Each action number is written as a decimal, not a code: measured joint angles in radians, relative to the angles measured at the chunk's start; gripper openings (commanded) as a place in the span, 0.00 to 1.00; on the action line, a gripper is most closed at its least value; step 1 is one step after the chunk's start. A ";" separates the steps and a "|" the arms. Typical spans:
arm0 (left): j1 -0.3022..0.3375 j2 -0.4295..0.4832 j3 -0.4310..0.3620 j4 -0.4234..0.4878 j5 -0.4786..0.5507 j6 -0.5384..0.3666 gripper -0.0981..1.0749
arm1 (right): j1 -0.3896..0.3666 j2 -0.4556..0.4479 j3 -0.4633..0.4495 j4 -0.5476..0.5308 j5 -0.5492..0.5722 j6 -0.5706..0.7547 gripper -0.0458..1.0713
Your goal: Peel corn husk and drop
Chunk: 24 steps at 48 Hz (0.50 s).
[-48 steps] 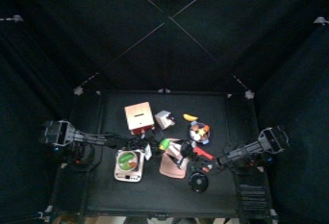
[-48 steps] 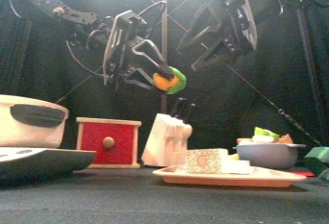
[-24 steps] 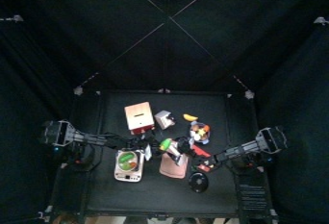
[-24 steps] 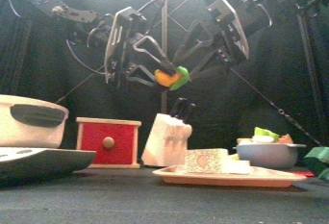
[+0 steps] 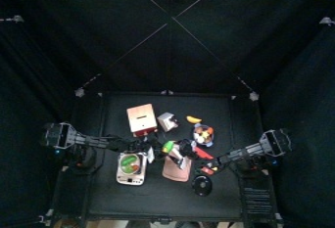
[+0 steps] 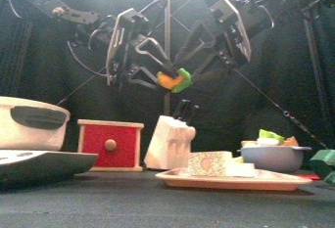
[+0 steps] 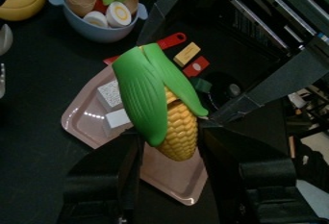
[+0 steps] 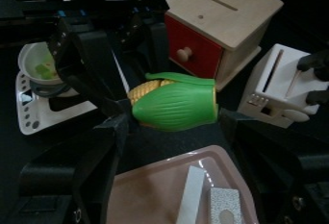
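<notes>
The left pincer (image 6: 131,46) hangs above the desk (image 6: 157,207) and is pinching the corn (image 6: 167,78) by its yellow cob end, so the ear is held in the air between the two arms, above the knife block (image 6: 170,142) and the pink tray (image 6: 222,181). In the left wrist view the corn husk (image 7: 152,84) lies as a bright green sheath over the upper part of the yellow cob (image 7: 180,130), its tip pointing away from the jaws.

The ear looks like a light, stiff toy, smooth and probably slippery. The husk seems a rigid shell that should slide or pop off in one piece, not a soft leaf that tears. The best hold is likely across the green sheath near its free end, well clear of the left jaws, with the pull along the cob's length. A grip too close to the cob could drag the whole ear out of the other hold.

The right pincer (image 8: 170,122) stands spread wide, one jaw on each side of the green end, and does not appear to press it yet.

Against the frame a second earlier, the right arm has swung leftward in the front view, closer to the corn, and the ear hangs in nearly the same place.
</notes>
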 measured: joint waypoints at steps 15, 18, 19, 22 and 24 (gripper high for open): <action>-0.002 0.000 0.002 0.000 0.000 0.000 0.62 | -0.003 0.003 0.000 0.000 0.000 0.000 0.97; -0.002 0.000 0.002 0.000 0.000 -0.002 0.62 | -0.005 0.005 -0.002 -0.002 0.000 0.000 0.97; -0.002 0.000 0.002 0.000 0.000 0.000 0.62 | -0.003 0.005 -0.002 -0.002 0.000 0.000 0.97; -0.002 0.002 0.002 0.000 0.000 0.000 0.62 | -0.003 0.011 -0.002 -0.002 -0.002 0.000 0.97; -0.002 0.000 0.002 0.000 0.000 0.000 0.62 | -0.005 0.011 -0.002 -0.002 -0.002 0.000 0.97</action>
